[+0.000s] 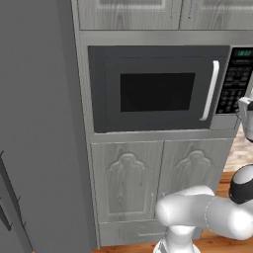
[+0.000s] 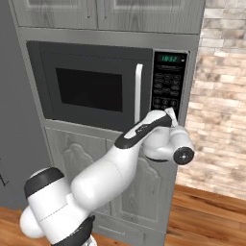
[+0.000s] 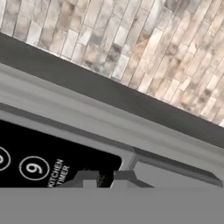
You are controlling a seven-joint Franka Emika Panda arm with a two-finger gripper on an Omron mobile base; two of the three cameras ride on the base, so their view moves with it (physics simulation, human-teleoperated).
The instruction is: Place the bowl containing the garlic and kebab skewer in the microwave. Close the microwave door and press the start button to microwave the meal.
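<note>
two nearly closed, empty fingertips (image 3: 87,177) are held at the stiff keypad (image 2: 166,87), where a light press is judged enough.

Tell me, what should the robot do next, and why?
Probably nudge the gripper onto the start button. The microwave door already looks shut, and the fingertips sit right at the keypad, near the 9 key.

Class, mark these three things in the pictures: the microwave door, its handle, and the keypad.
microwave door (image 1: 157,92): left base view, on the black window.
handle (image 2: 139,91): right base view, middle of the white bar.
keypad (image 2: 168,89): right base view, on the button rows.
</note>
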